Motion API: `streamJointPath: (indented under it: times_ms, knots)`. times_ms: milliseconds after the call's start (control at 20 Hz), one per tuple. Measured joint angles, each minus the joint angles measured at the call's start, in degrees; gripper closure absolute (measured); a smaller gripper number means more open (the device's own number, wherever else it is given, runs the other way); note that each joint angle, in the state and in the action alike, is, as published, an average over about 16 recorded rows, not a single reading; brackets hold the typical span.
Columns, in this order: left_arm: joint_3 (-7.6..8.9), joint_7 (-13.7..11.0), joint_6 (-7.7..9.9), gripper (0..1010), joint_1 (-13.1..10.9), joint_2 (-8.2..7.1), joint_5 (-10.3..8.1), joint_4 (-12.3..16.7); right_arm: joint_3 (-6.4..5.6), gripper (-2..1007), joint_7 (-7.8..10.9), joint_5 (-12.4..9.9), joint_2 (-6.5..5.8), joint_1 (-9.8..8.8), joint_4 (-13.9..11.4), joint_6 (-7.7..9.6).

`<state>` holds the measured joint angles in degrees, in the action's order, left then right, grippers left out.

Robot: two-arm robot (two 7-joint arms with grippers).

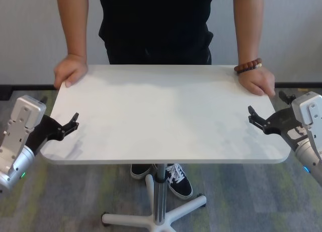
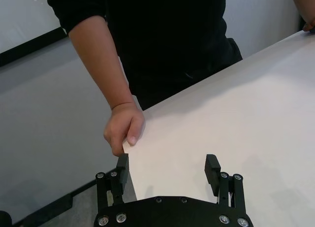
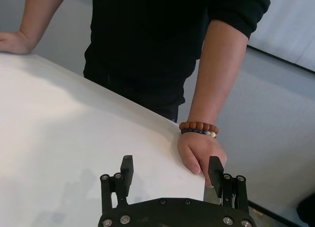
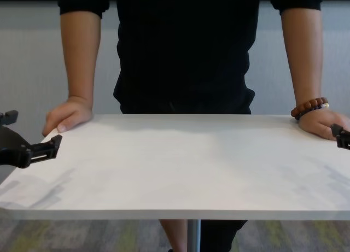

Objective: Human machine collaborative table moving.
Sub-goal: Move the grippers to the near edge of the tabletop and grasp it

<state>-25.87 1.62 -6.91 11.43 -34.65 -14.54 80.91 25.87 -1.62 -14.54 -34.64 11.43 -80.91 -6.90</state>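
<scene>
The table [image 1: 166, 111] stands between the robot and the human [image 1: 156, 25], its long axis running left to right, its long edges facing each of them. Carpet lies open around its pole [image 1: 160, 191] and base, though the human's sneaker [image 1: 178, 180] sits just beside the pole. The human's hands grip the two far corners, one [image 1: 70, 70] on the robot's left, the other [image 1: 257, 81], with a bead bracelet [image 1: 247, 67], on the right. The left gripper [image 1: 72, 123] hangs at the left short edge, fingers spread, the tabletop edge between them. The right gripper [image 1: 254, 116] sits likewise at the right short edge, also spread, just near the braceleted hand.
</scene>
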Motion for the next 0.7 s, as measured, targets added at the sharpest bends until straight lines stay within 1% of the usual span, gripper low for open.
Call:
streamJointPath:
  times_ms: [700]
  knots:
    - [0.00, 0.00, 0.00, 10, 0.00, 0.00, 0.00, 0.00, 0.00, 1, 0.00, 0.00, 0.00, 0.00, 0.00, 0.00]
